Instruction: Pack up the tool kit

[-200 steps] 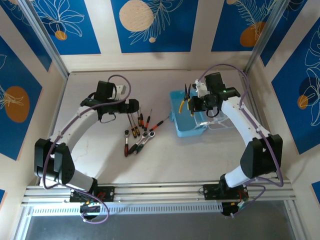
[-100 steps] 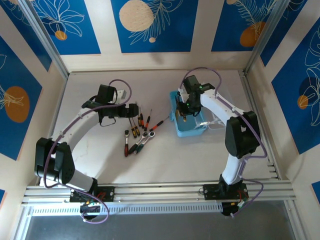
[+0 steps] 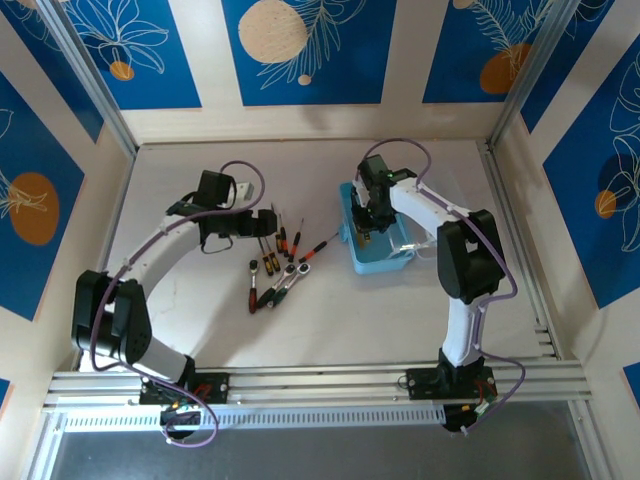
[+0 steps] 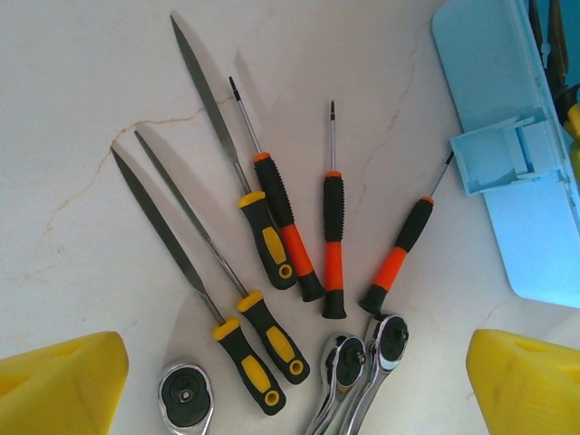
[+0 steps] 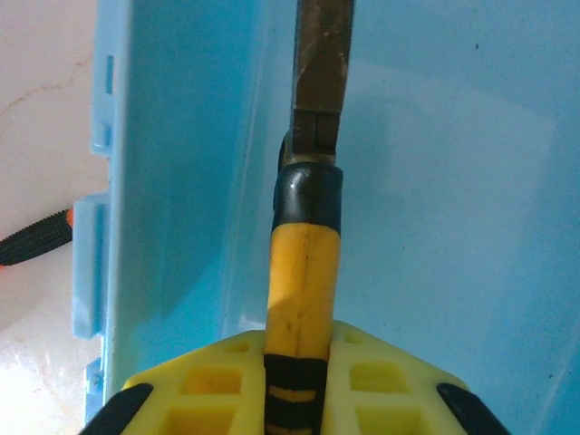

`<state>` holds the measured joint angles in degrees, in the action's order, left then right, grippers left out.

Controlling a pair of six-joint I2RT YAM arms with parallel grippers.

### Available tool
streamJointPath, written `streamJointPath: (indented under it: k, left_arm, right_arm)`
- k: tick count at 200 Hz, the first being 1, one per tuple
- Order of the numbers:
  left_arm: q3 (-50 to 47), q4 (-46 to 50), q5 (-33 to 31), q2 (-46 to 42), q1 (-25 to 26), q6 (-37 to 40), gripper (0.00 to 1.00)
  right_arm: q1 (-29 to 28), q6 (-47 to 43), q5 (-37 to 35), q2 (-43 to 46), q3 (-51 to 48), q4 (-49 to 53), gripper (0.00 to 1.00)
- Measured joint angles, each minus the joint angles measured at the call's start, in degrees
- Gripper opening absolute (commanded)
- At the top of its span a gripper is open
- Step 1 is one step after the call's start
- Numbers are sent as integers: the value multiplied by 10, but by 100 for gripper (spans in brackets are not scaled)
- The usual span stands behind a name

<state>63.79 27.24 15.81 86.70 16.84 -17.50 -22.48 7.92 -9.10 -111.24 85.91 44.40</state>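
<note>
Packing step — in progress
Right pincer (image 5: pixel 294 390) clamps yellow-handled steel pliers (image 5: pixel 304 272) inside light-blue plastic case (image 5: pixel 181 181) — judged rigid, light, slick; hold mid-handle. Left pincer (image 4: pixel 294 381) spread wide.

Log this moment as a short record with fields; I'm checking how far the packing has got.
left jaws: wide open, above the loose tools
right jaws: closed on the pliers by a yellow handle, inside the case
case: light blue, open, on the table
loose beside the case: three screwdrivers, three files, ratchet wrenches
not yet done: loose tools are outside the case
</note>
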Motion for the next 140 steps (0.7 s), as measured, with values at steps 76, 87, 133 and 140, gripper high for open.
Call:
streamJointPath:
  k: [76,87,133,140]
  left_arm:
    - [-22,27,-36,9,0,1,88]
    - [-28,33,-44,9,0,-1,81]
    - [-59,43,-61,9,0,4,56]
    - [-68,43,-61,9,0,3,53]
  right_arm:
    - [-14,-9,-19,2,61,18,62]
    - [-18,-7,-21,5,63,26,70]
    - [-38,-20,-18,56,62,41,97]
    - [-42,-19,-14,68,62,40,100]
